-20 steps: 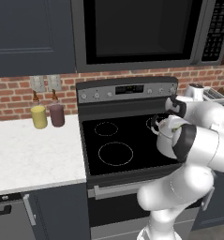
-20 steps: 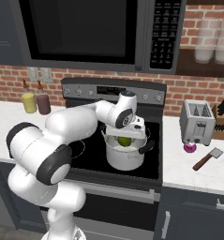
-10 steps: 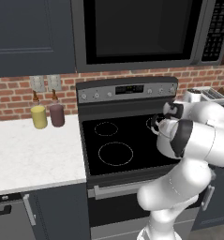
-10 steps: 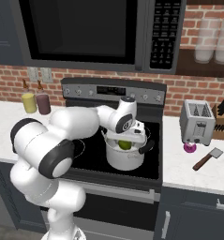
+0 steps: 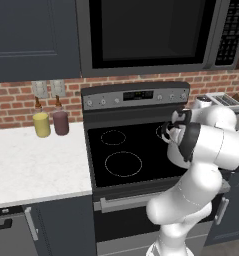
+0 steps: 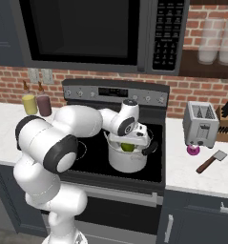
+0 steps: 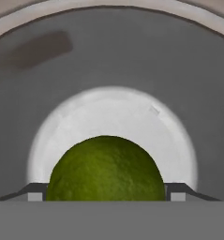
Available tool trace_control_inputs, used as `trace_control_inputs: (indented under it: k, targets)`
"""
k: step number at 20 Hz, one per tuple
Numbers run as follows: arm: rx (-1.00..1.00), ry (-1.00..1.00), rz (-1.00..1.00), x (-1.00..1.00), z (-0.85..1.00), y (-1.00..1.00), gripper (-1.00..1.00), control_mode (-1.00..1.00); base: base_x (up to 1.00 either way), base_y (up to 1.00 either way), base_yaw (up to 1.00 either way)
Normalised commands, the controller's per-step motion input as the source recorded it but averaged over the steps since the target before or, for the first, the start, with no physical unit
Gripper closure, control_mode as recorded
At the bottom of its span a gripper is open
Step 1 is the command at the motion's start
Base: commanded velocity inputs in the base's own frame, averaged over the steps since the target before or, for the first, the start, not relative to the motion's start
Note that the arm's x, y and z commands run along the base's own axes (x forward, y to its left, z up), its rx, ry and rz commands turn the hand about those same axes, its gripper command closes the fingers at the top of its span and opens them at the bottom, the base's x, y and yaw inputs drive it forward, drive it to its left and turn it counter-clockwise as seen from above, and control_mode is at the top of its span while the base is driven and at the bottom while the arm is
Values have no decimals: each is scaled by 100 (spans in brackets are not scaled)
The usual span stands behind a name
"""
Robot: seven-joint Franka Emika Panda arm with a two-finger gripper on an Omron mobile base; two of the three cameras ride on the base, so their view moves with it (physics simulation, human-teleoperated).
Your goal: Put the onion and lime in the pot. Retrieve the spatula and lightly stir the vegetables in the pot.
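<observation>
— Two things belong in the pot (image 6: 128,161); how many are there?
— One at most, I'd say. The lime (image 6: 128,147) sits at the pot's mouth in the right base view, and in the hand view it lies between the two finger tips, over the pale pot floor.
— Is the pincer (image 6: 130,143) holding it?
— Its tips stand wide at either side of the lime. Whether they press on it or have let go, I cannot tell. The lime may be resting on the bottom or may be hanging just above it.
— And the onion (image 6: 193,150)?
— Out on the surface (image 6: 201,177) right of the stove (image 6: 87,152), just in front of the toaster (image 6: 201,124). Not yet moved.
— The spatula (image 6: 211,162)?
— Lying on that same surface, near the onion, handle toward the front edge. Untouched.
— So what remains?
— Most of it, by my reckoning: confirm the lime is dropped, fetch the onion across to the pot, then pick up the spatula and stir. The pot itself stands on the right front burner, well placed for all that.
</observation>
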Motion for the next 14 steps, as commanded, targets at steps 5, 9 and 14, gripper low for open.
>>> trace_control_inputs:
  k: [5, 9, 14]
  targets:
    - [0, 0, -1, 11, -14, 0, 100, -100, 0, 0, 0]
    - [0, 0, -1, 0, -17, 3, -100, -100, 0, 0, 0]
    - [0, 0, -1, -1, -10, 0, -100, -100, 0, 0, 0]
